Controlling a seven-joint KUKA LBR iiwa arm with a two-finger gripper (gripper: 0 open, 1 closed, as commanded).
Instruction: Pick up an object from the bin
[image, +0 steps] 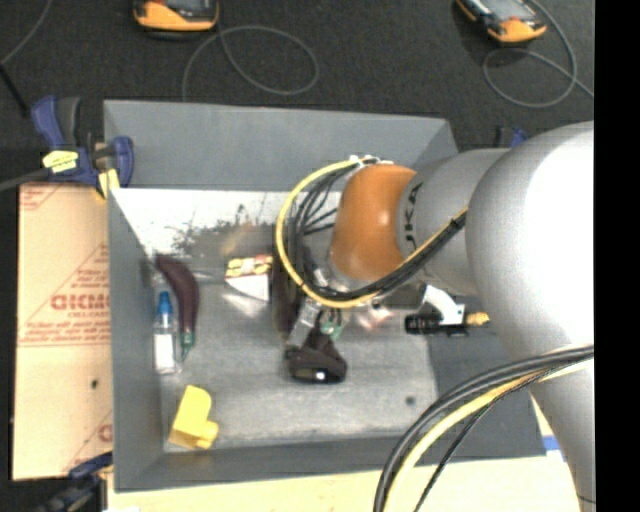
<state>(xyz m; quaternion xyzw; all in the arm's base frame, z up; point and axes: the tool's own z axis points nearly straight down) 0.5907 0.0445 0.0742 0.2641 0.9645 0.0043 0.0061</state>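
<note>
At the middle of the bin (385, 400): claw (318, 335), below the orange cover (370, 225), low over one dark lump (318, 365) on the floor.
Claw state: cannot tell whether spread or pinched; wrist and cables (288, 235) hide it.
Dark lump: one; touching the claw or just under it, unclear which; its top is covered.
Toward the back wall: one small yellow-and-red packet (248, 266), hard to make out.
Right side: one white-and-black piece (438, 312) with an orange tip, partly under the arm.
Left wall: one dark curved pod (180, 285); beside it one clear tube (163, 335) with a blue part.
Front-left corner: one yellow block (193, 417).
</note>
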